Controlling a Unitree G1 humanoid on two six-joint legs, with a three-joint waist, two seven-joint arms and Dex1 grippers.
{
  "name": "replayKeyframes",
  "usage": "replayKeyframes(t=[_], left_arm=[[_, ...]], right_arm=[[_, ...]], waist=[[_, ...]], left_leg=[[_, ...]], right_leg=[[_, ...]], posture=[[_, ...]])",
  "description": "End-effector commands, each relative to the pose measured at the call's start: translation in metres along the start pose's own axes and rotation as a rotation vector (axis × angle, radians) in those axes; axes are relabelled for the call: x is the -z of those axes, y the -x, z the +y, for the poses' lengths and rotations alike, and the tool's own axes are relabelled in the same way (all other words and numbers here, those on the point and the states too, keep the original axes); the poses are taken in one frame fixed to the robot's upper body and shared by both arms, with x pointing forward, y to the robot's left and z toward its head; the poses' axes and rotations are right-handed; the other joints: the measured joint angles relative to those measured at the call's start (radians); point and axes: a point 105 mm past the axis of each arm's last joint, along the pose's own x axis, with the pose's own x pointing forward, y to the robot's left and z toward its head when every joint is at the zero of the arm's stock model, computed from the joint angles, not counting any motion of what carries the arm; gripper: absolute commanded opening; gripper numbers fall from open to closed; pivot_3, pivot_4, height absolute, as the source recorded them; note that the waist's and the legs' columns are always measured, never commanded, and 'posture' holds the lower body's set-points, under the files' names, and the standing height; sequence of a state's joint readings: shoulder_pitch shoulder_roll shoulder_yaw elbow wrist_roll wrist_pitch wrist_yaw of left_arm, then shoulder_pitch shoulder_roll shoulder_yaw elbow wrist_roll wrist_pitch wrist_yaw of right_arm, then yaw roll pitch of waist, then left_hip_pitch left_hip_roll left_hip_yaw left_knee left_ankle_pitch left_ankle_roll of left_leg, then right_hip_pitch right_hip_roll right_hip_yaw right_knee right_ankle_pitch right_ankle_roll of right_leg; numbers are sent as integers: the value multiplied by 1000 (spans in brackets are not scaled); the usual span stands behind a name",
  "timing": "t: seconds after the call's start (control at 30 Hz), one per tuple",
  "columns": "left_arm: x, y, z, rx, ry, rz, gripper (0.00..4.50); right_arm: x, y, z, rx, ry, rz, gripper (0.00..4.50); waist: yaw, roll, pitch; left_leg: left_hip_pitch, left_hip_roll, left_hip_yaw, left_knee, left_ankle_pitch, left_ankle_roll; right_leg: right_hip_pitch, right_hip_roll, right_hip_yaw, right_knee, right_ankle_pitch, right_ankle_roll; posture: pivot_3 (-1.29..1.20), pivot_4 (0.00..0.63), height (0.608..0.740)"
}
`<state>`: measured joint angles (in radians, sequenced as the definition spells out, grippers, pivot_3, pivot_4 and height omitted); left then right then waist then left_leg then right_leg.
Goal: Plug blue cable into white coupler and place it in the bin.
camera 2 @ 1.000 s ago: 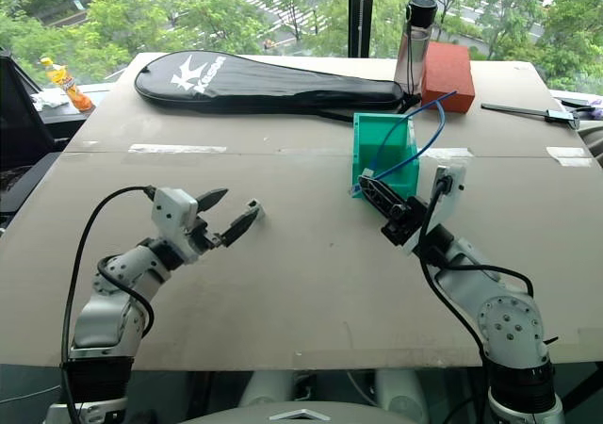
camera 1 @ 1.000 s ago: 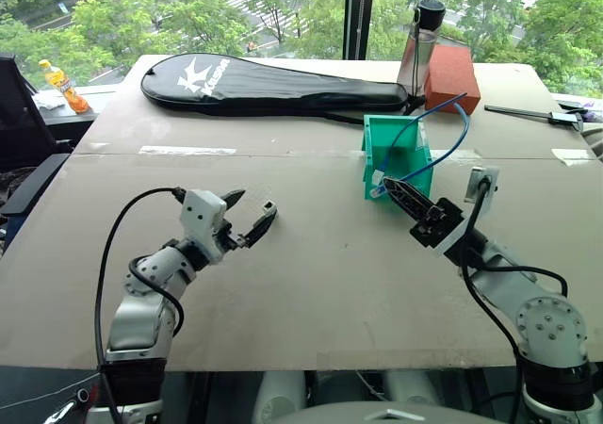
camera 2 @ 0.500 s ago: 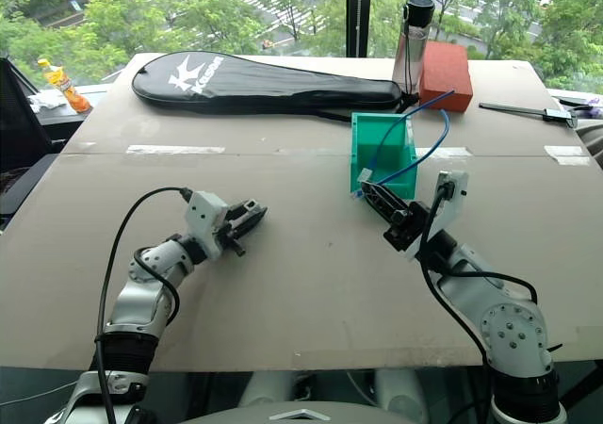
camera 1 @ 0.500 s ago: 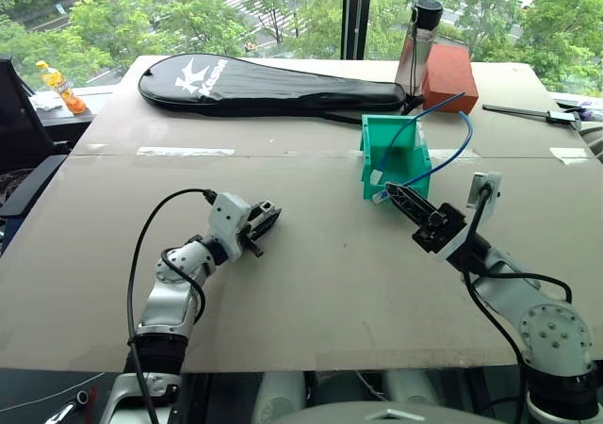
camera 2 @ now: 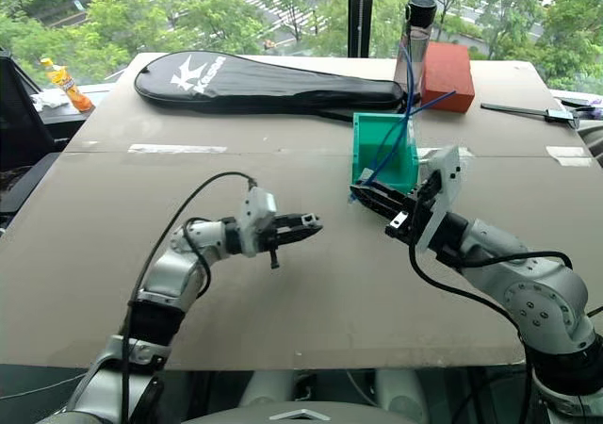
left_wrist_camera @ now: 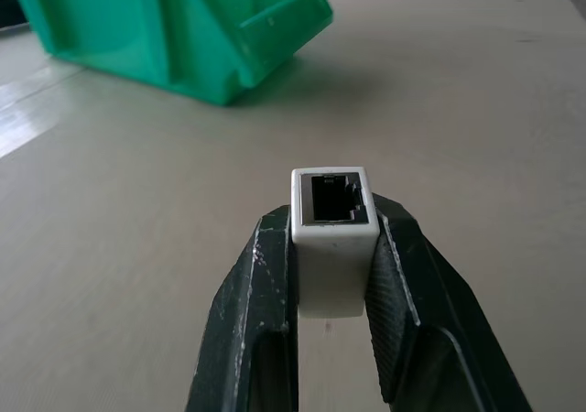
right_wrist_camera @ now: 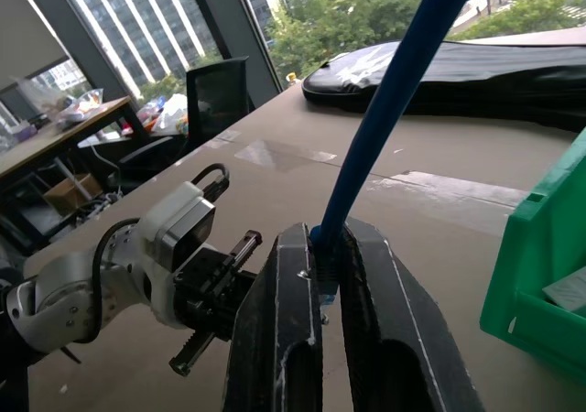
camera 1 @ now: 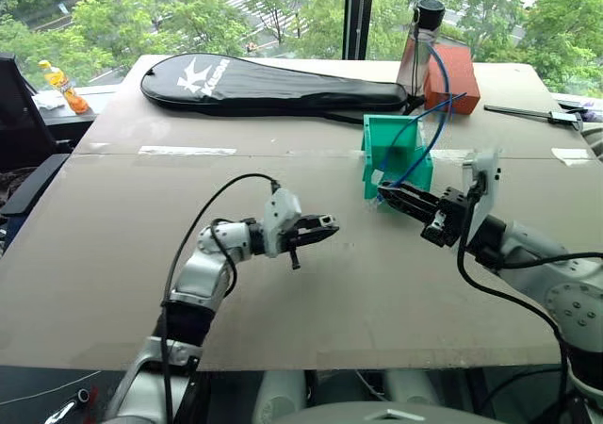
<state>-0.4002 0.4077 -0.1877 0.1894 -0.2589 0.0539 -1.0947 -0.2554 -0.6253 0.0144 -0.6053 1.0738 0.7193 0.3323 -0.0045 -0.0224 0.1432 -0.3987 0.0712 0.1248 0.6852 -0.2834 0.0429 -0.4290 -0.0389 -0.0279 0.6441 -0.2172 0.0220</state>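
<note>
The left pincer (left_wrist_camera: 334, 275) pinches the white coupler (left_wrist_camera: 333, 233) above the bench (camera 1: 311, 292). The right pincer (right_wrist_camera: 320, 275) squeezes the blue cable (right_wrist_camera: 394, 92) near its plug, beside the green bin (camera 1: 396, 160). If plug and hole miss, the plug could bump and slip.

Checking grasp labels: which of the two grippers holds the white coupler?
The left gripper: its fingers clamp the white coupler, dark socket facing outward. The right gripper is shut on the blue cable instead.
</note>
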Motion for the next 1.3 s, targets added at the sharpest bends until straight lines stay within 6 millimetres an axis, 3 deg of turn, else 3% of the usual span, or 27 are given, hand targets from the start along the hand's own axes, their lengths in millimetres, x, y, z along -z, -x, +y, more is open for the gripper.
replayKeyframes(t=[0.03, 0.13, 0.3, 0.57, 1.13, 1.3], left_arm=[[-4, -27, -3, 52, -48, 4, 413], [2, -42, -8, 102, -57, 33, 413], [22, -46, -14, 173, -66, 87, 413], [22, -43, -10, 188, -89, 70, 413], [23, -36, -7, 170, -94, 78, 413], [24, -35, -7, 170, -95, 78, 413]], right_arm=[[4, -6, -1, -59, 93, 70, 0], [10, -11, -9, -85, 152, 127, 0], [31, -23, -22, -171, 237, 241, 0], [48, -31, -35, -262, 330, 323, 0], [84, -20, -42, -414, 438, 506, 0], [86, -22, -42, -442, 416, 530, 0]], waist=[[-1, 0, 0], [-4, 0, 0], [-6, 0, 0], [-5, 0, 0], [-9, 0, 0], [-9, 0, -1]], left_leg=[[0, 0, 0, 0, 0, 0], [-1, 0, 0, 0, 0, 0], [-1, 1, 0, 0, 0, 0], [-1, 1, 0, 0, 0, 0], [1, 2, 1, 0, 0, 0], [2, 2, 2, 0, 0, 0]], right_leg=[[0, 0, 0, 0, 1, 2], [0, 1, 1, -1, 1, 3], [-1, 2, 0, -1, 1, 2], [-1, 2, 0, -1, 1, 3], [-1, 2, 1, 0, 1, 3], [-1, 2, 1, 1, 1, 2]], posture=[[0, 150, 740], [0, 150, 740], [0, 150, 740], [0, 150, 740], [0, 150, 740], [0, 150, 740]])
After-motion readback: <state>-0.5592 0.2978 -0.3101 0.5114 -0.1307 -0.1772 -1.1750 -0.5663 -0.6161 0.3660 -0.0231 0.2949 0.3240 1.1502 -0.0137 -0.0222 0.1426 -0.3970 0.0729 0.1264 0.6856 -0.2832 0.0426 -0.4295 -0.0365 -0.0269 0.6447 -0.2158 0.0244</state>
